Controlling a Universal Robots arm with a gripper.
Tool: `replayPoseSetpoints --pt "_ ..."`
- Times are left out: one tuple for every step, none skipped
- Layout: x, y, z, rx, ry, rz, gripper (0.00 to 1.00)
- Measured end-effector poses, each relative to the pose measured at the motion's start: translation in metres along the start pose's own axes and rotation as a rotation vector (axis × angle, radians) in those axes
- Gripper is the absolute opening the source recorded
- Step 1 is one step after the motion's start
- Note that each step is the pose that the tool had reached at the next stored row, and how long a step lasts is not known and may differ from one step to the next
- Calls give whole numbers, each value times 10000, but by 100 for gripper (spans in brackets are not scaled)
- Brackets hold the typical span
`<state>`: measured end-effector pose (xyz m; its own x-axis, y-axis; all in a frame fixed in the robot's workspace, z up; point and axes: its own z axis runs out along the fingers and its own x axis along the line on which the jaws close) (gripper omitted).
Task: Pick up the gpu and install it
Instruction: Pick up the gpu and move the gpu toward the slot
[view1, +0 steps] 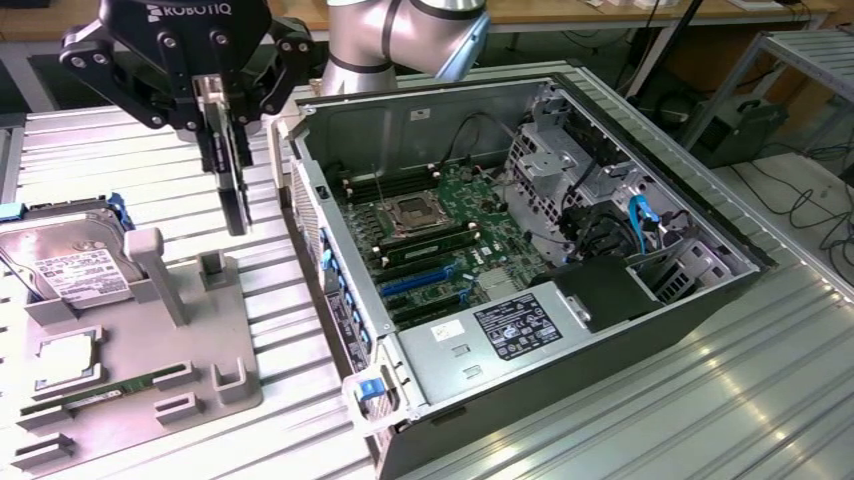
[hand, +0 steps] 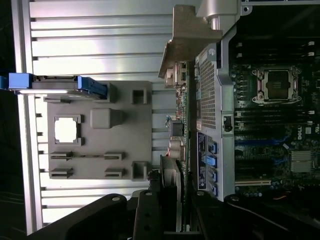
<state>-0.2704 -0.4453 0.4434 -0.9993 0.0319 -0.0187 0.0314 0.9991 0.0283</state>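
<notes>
In the exterior view, the gripper (view1: 224, 105) hangs near the top at the exterior view's left, its fingers clamped on the upper end of the gpu (view1: 236, 195). The gpu is a thin dark card that hangs upright and edge-on in the air. Its lower end is above the grey holder (view1: 200, 350) and appears clear of it. It sits just beside the outer wall of the open computer case (view1: 534, 410), on that wall's left in this view. The holder lies on the ribbed metal table (view1: 721, 400) and carries a hard drive (view1: 74, 265) with blue rails, a processor chip (view1: 67, 357) and a narrow memory stick (view1: 127, 388). Inside the case the motherboard (view1: 441, 230) lies uncovered.

In the wrist view, the gripper (hand: 175, 210) grasps the gpu (hand: 176, 130), which runs away from the camera as a narrow edge. Its pale metal bracket (hand: 187, 40) is at the far end. The card lies between the grey holder (hand: 100, 150) on one side and the perforated wall of the computer case (hand: 207, 90) on the other. The hard drive (hand: 55, 84) stands at the holder's edge, and the motherboard (hand: 280, 125) shows beyond the case wall
</notes>
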Motion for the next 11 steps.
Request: replayPoseSetpoints --pt "-8 0 0 -1 -1 0 27" --pt "-18 0 1 -1 -1 0 27" --pt "-22 0 1 -1 -1 0 27" --pt "-29 1 1 0 -1 0 27" --pt "-35 1 1 0 -1 0 27" --pt "-41 1 1 0 -1 0 27" --pt "-48 1 1 0 0 0 27" --pt "-54 2 1 1 0 0 27" --pt "-61 2 2 -1 -1 0 27" --pt "-68 2 2 -1 -1 0 27" --pt "-76 2 2 0 -1 0 27"
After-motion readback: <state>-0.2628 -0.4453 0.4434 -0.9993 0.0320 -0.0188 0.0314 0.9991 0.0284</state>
